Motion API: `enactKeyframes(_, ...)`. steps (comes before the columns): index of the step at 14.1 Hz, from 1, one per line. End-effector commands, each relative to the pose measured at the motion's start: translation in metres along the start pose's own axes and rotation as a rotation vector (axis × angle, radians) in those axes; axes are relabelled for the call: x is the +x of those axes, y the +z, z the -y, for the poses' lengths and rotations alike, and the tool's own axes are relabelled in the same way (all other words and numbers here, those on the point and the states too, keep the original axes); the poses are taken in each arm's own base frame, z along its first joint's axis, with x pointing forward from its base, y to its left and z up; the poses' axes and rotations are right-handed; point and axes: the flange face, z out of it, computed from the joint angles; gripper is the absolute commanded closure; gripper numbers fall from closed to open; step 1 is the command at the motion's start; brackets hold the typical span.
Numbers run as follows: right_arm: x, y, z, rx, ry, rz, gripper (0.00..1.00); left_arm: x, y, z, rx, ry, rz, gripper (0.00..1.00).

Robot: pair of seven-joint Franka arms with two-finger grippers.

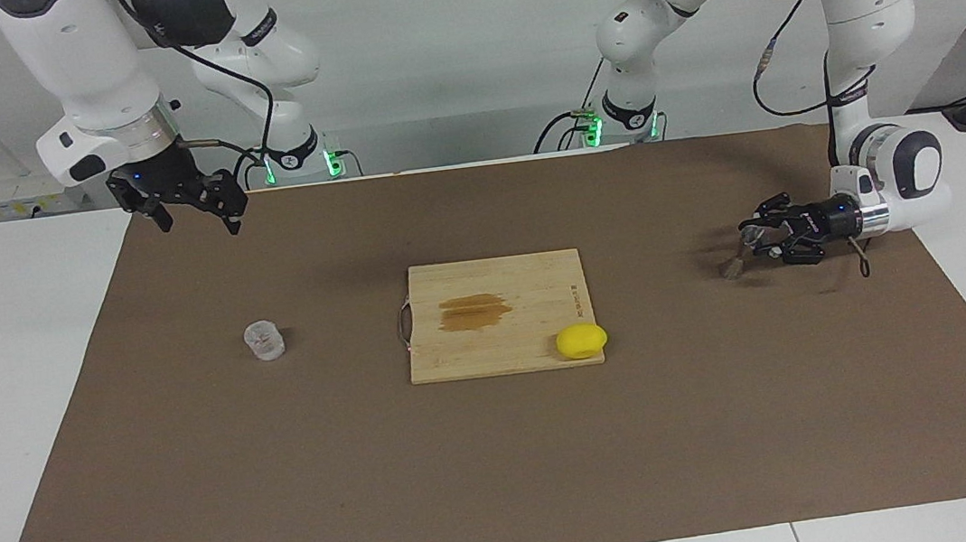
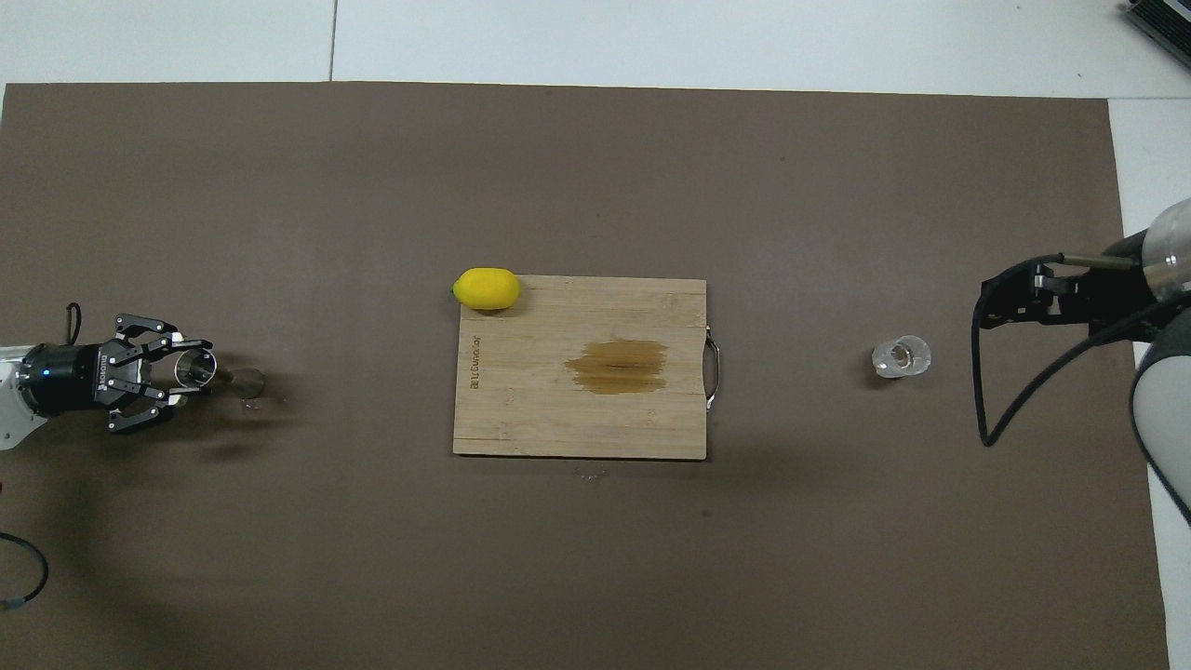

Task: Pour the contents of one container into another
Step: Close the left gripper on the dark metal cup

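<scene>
Left arm: forearm bent low, wrist horizontal, left gripper (image 1: 752,238) clamped on the upper cone of the jigger (image 1: 734,259) at the left arm's end of the mat, its lower cone on the brown mat (image 1: 508,486). Right arm: waits raised, right gripper (image 1: 194,211) with fingers apart over the mat's edge by its base. Count: one jigger; one clear cup (image 1: 264,340), well apart from both grippers; one cutting board (image 1: 532,302); one lemon (image 1: 582,341) on the board's corner
</scene>
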Motion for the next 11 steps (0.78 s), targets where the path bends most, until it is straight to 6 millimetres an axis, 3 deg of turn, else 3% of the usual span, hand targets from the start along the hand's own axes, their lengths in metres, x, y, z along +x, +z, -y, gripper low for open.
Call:
enactKeyframes(1,-0.003,-0.003,-0.003,0.012,-0.010,0.000,0.01,0.007,0.002,-0.005,0.015,0.020,-0.004,0.50)
enactKeyframes(3,-0.003,-0.003,-0.003,0.012,-0.010,0.000,0.01,0.007,0.002,-0.005,0.015,0.020,-0.004,0.59)
enactKeyframes(5,-0.004,-0.003,-0.003,0.012,-0.010,0.002,0.01,0.011,0.003,-0.005,0.009,0.026,-0.007,0.61)
enactKeyframes(7,-0.004,-0.003,-0.003,0.012,-0.010,0.002,0.01,0.026,0.006,-0.002,0.000,0.047,0.005,0.63)
enactKeyframes(8,-0.003,-0.003,-0.003,0.012,-0.010,0.000,0.01,0.033,0.011,-0.001,-0.012,0.056,0.007,0.69)
enactKeyframes(11,-0.004,-0.003,-0.003,0.013,-0.010,0.002,0.01,0.053,0.033,0.004,-0.068,0.083,-0.002,0.76)
